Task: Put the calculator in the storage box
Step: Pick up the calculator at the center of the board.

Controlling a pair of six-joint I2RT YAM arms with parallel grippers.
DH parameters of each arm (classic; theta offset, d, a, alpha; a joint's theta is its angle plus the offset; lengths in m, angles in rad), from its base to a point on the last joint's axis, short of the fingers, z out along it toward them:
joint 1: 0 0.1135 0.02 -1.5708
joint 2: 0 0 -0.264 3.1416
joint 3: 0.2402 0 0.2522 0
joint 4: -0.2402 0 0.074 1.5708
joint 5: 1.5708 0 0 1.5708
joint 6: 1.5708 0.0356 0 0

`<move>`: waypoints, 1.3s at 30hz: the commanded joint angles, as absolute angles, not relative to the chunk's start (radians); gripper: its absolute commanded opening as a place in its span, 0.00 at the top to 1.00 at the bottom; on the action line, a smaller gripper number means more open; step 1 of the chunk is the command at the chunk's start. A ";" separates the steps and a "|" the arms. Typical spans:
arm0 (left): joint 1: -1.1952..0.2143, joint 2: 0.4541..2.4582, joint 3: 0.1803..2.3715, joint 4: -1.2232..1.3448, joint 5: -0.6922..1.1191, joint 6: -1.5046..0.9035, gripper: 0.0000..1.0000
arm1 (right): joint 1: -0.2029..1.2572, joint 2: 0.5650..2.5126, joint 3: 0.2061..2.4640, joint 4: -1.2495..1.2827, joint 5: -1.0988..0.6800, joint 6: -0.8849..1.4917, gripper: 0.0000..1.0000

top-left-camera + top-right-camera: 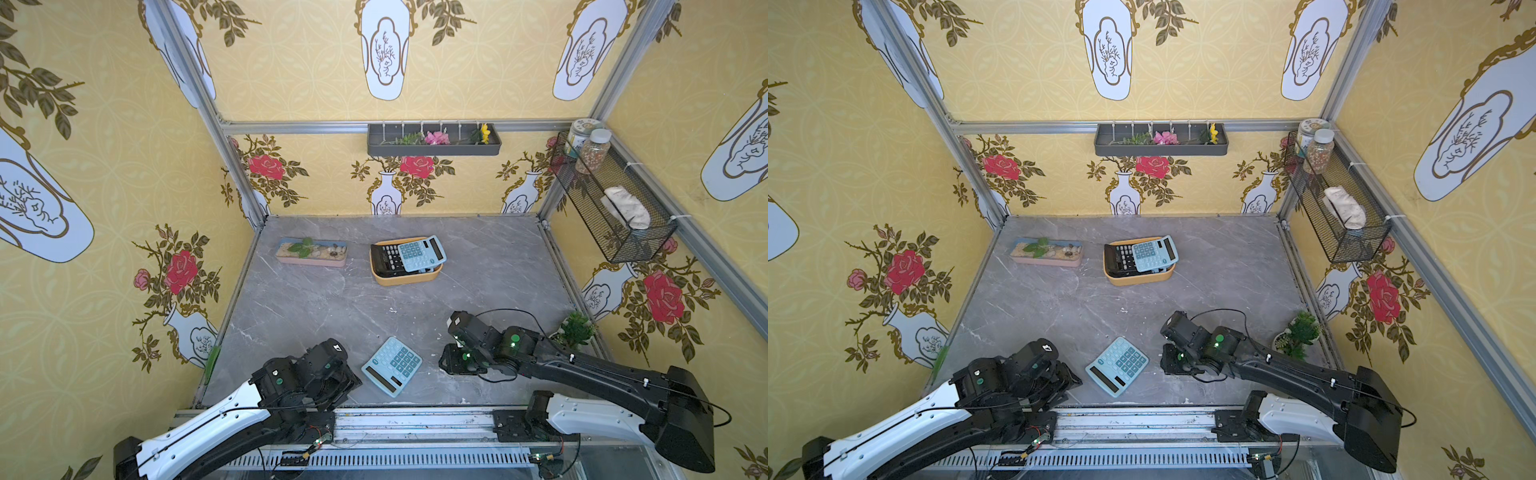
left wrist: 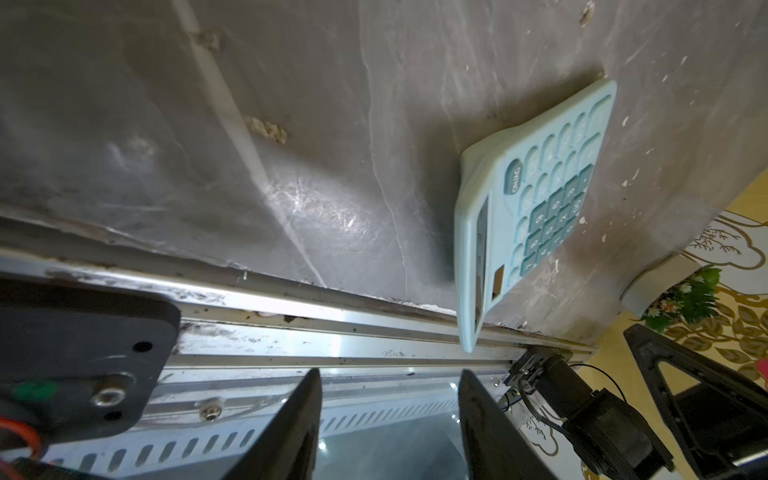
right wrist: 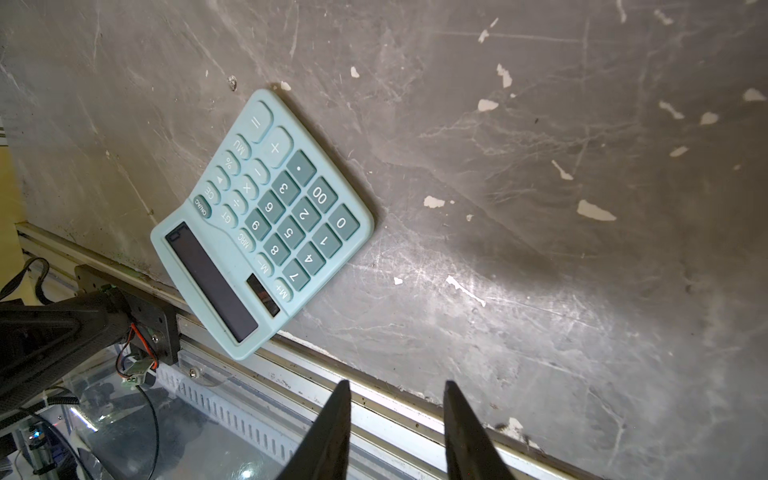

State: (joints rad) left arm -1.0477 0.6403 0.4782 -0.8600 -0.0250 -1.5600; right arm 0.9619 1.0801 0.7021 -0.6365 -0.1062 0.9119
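Note:
A light blue calculator (image 1: 392,366) (image 1: 1117,365) lies flat, keys up, near the table's front edge, between my two arms and touched by neither. It shows in the left wrist view (image 2: 536,199) and the right wrist view (image 3: 262,220). The yellow-orange storage box (image 1: 399,279) (image 1: 1133,279) stands at mid-back, holding a black calculator (image 1: 384,258) with another blue calculator (image 1: 422,253) lying partly on it. My left gripper (image 2: 390,372) hangs open and empty over the front rail. My right gripper (image 3: 397,383) is open and empty too, at the table's front edge.
A pink-and-blue planter tray (image 1: 311,252) sits at back left. A small potted plant (image 1: 575,330) stands by the right wall next to my right arm. A dark wall tray (image 1: 434,141) and a wire basket (image 1: 615,199) hang above. A metal rail (image 1: 415,424) borders the front.

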 commanded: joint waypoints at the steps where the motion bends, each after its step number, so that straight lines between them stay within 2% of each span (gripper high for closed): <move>1: -1.129 0.691 0.473 -0.741 -0.199 -1.740 0.43 | 0.963 1.071 0.703 -0.658 -0.082 0.918 0.61; 7: -1.230 0.741 0.425 -0.611 -0.297 -1.865 0.43 | 0.959 1.062 0.702 -0.670 -0.078 0.918 0.61; 21: -1.283 0.880 0.367 -0.373 -0.307 -1.927 0.47 | 0.952 1.074 0.691 -0.647 -0.096 0.912 0.61; 32: -1.322 0.913 0.352 -0.328 -0.339 -1.963 0.65 | 0.950 1.068 0.672 -0.636 -0.100 0.916 0.61; 39: -1.330 0.927 0.343 -0.317 -0.336 -1.973 0.70 | 0.950 1.068 0.662 -0.622 -0.106 0.923 0.61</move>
State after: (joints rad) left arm -1.3289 0.9218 0.3531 -0.3286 -0.3256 -1.9419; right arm 0.9489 1.0687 0.6651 -0.6476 -0.1043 0.9154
